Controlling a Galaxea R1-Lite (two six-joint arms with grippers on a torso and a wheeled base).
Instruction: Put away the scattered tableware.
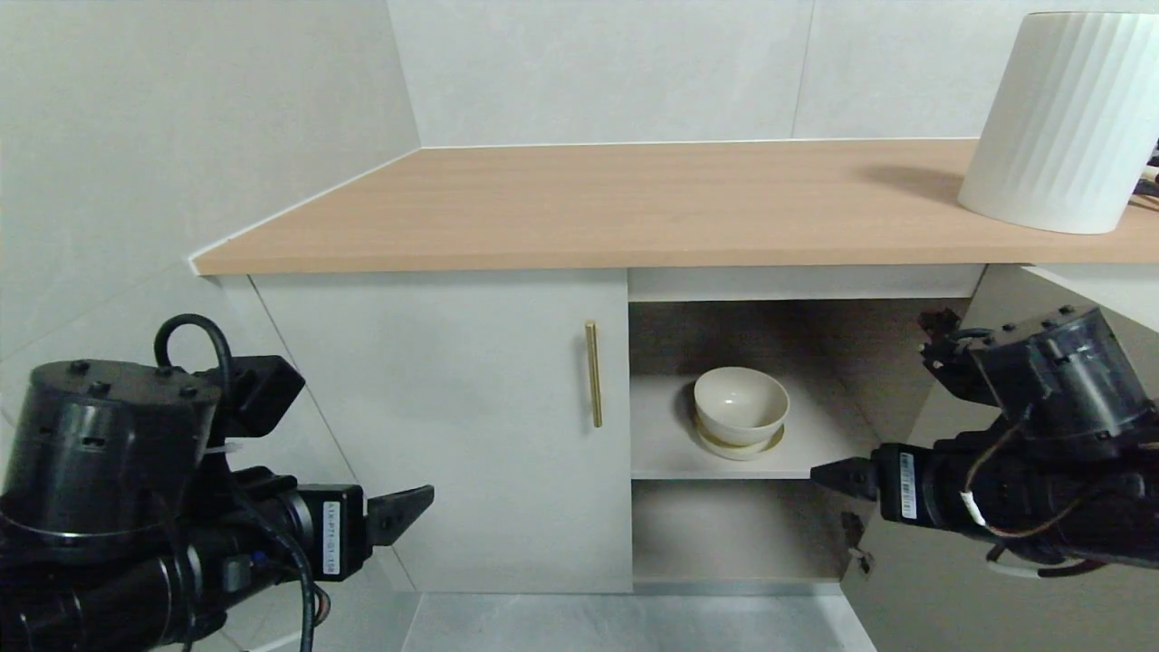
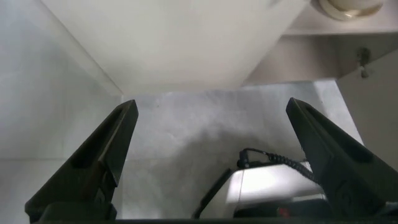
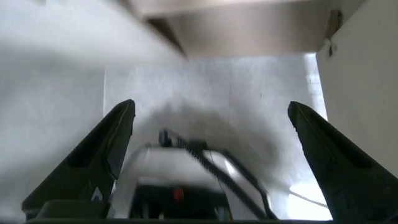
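Cream bowl (image 1: 741,405) sits on a small plate (image 1: 735,448) near the front edge of the open cabinet shelf (image 1: 819,426). Left gripper (image 2: 211,107) and right gripper (image 3: 211,107) both spread wide, empty. Bowl looks ceramic: stiff, slick, chippable, fairly light; pinch over the rim wall.

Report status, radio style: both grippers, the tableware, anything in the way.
Left gripper open, empty, facing the shut door. Right gripper open, empty, beside the open cupboard. Bowl on plate, on the middle shelf. Nothing in front of them.
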